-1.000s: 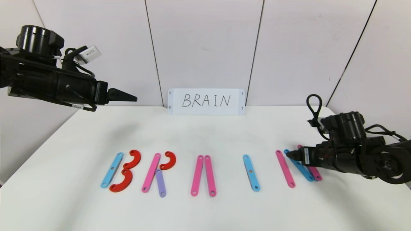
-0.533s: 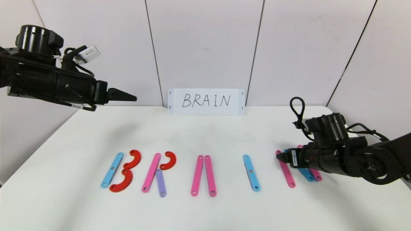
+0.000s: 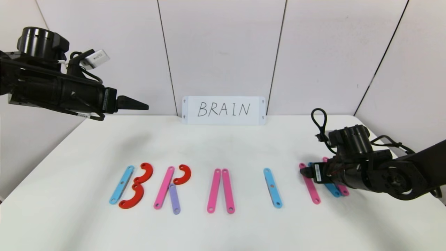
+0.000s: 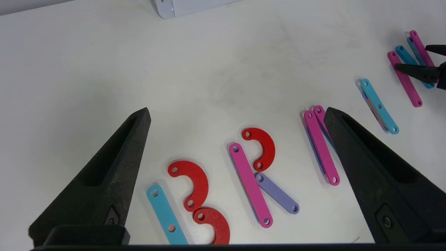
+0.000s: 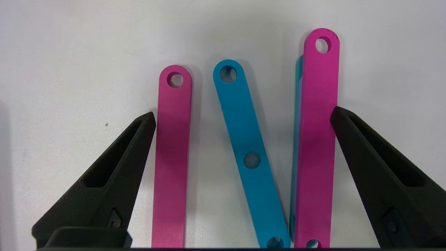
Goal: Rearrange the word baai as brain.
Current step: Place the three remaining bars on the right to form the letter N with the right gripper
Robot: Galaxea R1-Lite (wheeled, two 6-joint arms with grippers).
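Observation:
Flat plastic letters lie in a row on the white table and read brain. The B is a blue bar (image 3: 121, 184) with two red curves (image 3: 143, 173). The R has a pink bar (image 3: 163, 187), a red curve (image 4: 259, 148) and a purple bar (image 3: 174, 199). Two pink bars (image 3: 221, 190) make the A, and one blue bar (image 3: 273, 188) the I. My right gripper (image 3: 303, 171) hangs open, low over the N. Its fingers straddle a pink bar (image 5: 172, 157), a slanted blue bar (image 5: 244, 139) and another pink bar (image 5: 317, 139). My left gripper (image 3: 144, 106) is open, raised at the far left.
A white card with handwritten BRAIN (image 3: 224, 110) stands against the back wall. The right arm's body covers the N's right side in the head view. Bare table (image 3: 223, 146) lies between the card and the letters.
My right gripper has slid left across the N, from over the blue bar to the leftmost pink bar's top. The left arm and all pieces have stayed put.

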